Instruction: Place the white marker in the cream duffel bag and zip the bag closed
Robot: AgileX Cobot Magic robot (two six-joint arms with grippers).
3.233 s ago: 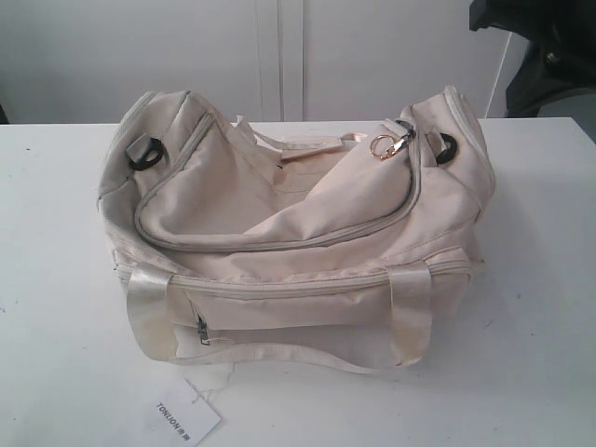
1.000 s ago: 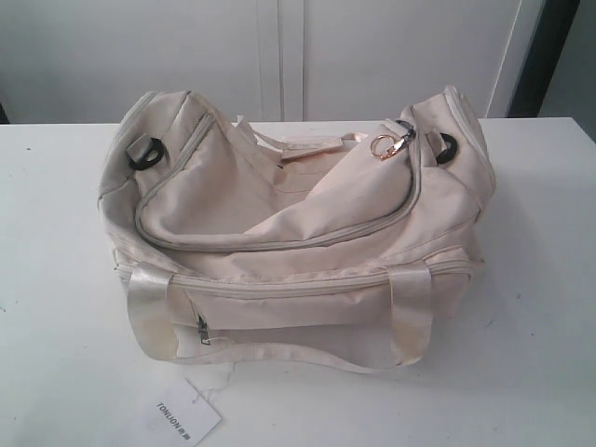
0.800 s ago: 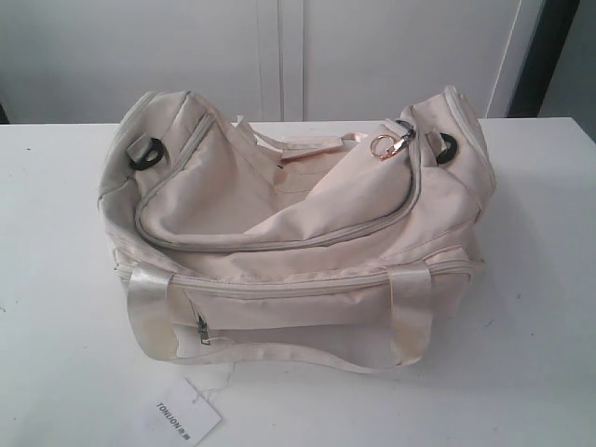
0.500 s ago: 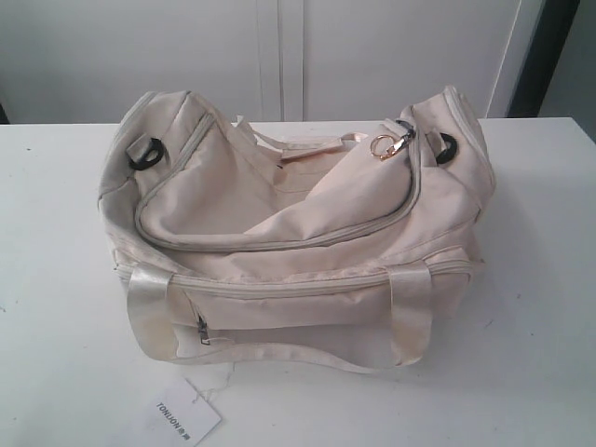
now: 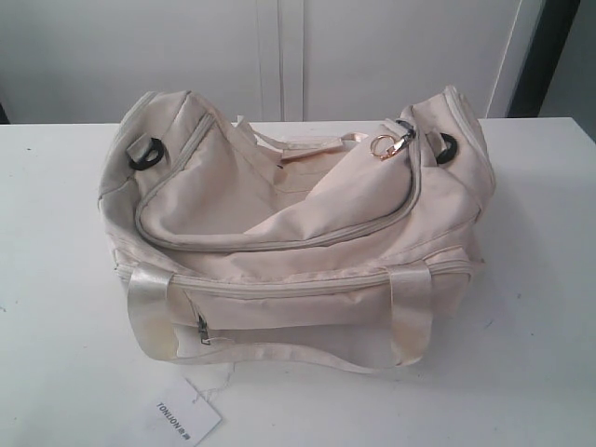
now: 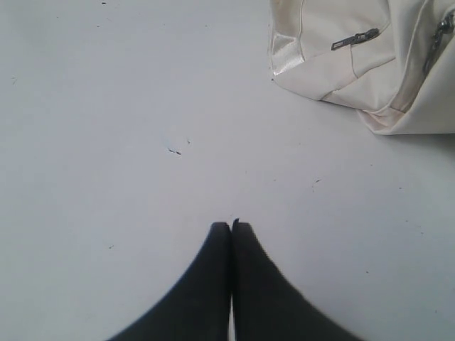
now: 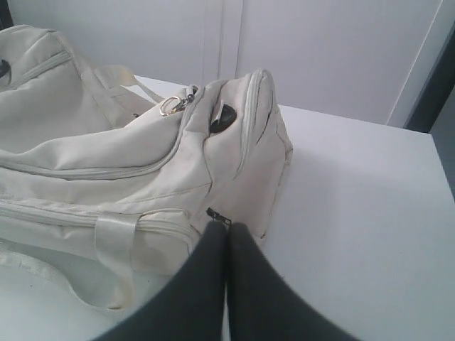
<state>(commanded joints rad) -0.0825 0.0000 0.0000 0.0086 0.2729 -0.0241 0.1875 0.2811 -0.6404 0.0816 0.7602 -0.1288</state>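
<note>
The cream duffel bag (image 5: 298, 233) lies in the middle of the white table (image 5: 540, 307). Its gold ring pull (image 5: 382, 147) sits at the right end of the curved top zipper, whose track looks joined along the front. The white marker is hidden. Neither gripper shows in the exterior view. In the left wrist view my left gripper (image 6: 230, 226) is shut and empty over bare table, apart from the bag's corner (image 6: 355, 64). My right gripper (image 7: 227, 229) is shut and empty, held back from the bag, high above the table.
A white paper tag printed TONLION (image 5: 186, 419) lies on the table in front of the bag, tied to it by a thin string. White cabinet doors (image 5: 289, 56) stand behind the table. A dark upright edge (image 5: 545, 56) stands at the back right.
The dark arm that showed at the exterior view's top right about three seconds ago has left that view. Over the last second nothing has moved.
</note>
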